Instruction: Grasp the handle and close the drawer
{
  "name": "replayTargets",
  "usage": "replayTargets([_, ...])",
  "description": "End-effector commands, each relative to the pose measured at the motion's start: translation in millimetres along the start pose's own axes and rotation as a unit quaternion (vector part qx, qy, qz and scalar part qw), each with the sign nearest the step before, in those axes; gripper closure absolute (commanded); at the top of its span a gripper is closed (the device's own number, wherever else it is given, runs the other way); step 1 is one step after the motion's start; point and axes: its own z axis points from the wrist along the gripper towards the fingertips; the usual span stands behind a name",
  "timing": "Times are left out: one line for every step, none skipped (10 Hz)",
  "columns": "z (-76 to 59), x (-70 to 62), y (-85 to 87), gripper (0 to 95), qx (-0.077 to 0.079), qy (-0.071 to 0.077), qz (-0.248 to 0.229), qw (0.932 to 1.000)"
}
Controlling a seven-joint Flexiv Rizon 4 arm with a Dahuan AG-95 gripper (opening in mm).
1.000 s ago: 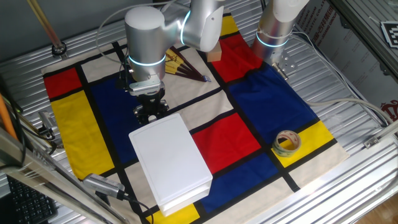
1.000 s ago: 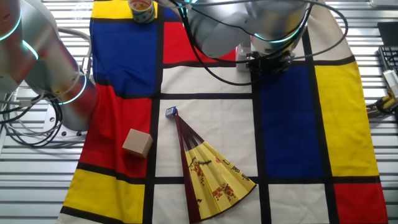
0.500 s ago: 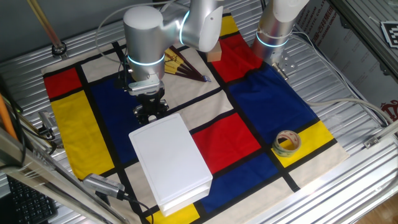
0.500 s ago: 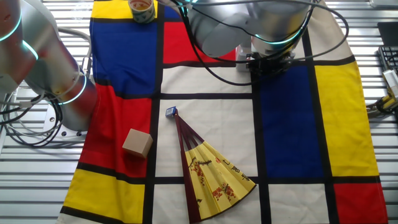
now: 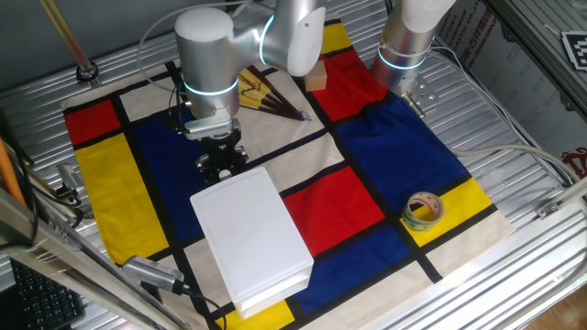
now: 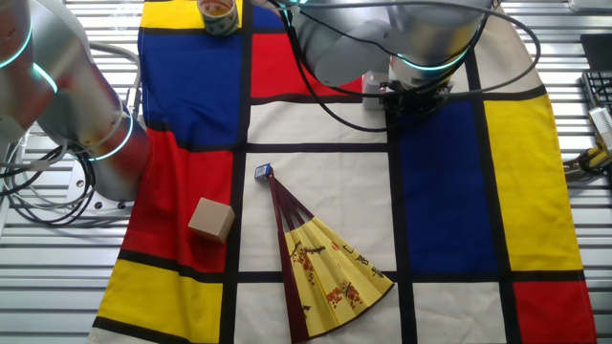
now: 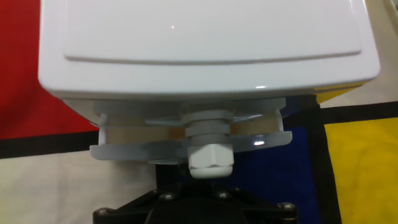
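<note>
Robot gripper (image 5: 220,163) is hanging low over the checkered cloth (image 5: 394,156), right at the short front end of a flat white box (image 5: 252,236). In the hand view, the drawer (image 7: 186,146) is showing as a thin white rim sticking slightly out from under the box, not fully shut. The handle (image 7: 210,158), a tiny white knob, is jutting from that rim toward the camera, just above the black gripper base. How wide the jaws are standing, and whether they are pinching the knob, cannot be told; the fingertips are not showing. A wooden cube (image 6: 211,219), a folding fan (image 6: 325,268) and a tape roll (image 5: 423,210) are lying well apart from the box.

Risk, as a judgement: the knob is small and smooth, so an off-centre squeeze could be slipping off. Pushing could also be sliding the whole light box across the cloth instead of seating the drawer.
</note>
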Motion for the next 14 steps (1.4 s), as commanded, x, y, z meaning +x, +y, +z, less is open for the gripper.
replayTargets([0.3, 0.4, 0.0, 95.0, 0.001, -0.001, 0.004, 1.0])
replayTargets([0.3, 0.4, 0.0, 95.0, 0.003, -0.001, 0.005, 1.0])
replayTargets([0.3, 0.4, 0.0, 95.0, 0.007, -0.001, 0.005, 1.0])
replayTargets([0.3, 0.4, 0.0, 95.0, 0.007, -0.001, 0.006, 1.0])
replayTargets([0.3, 0.4, 0.0, 95.0, 0.007, -0.001, 0.005, 1.0])
replayTargets([0.4, 0.4, 0.0, 95.0, 0.008, -0.002, 0.006, 1.0])
replayTargets([0.5, 0.3, -0.1, 95.0, 0.007, -0.004, 0.007, 0.9999])
replayTargets([0.5, 0.3, -0.1, 95.0, 0.007, -0.005, 0.007, 0.9999])
replayTargets([0.5, 0.3, -0.1, 95.0, 0.007, -0.005, 0.007, 0.9999])
replayTargets([0.5, 0.3, -0.1, 95.0, 0.006, -0.002, 0.007, 1.0])
replayTargets([0.5, 0.3, -0.2, 95.0, 0.006, -0.002, 0.008, 0.9999])
replayTargets([0.5, 0.0, -0.5, 95.0, 0.006, -0.003, 0.008, 0.9999])
replayTargets([0.4, -0.5, -1.0, 95.0, 0.005, -0.003, 0.01, 0.9999])
replayTargets([0.3, -0.8, -1.4, 95.0, 0.005, -0.003, 0.009, 0.9999])
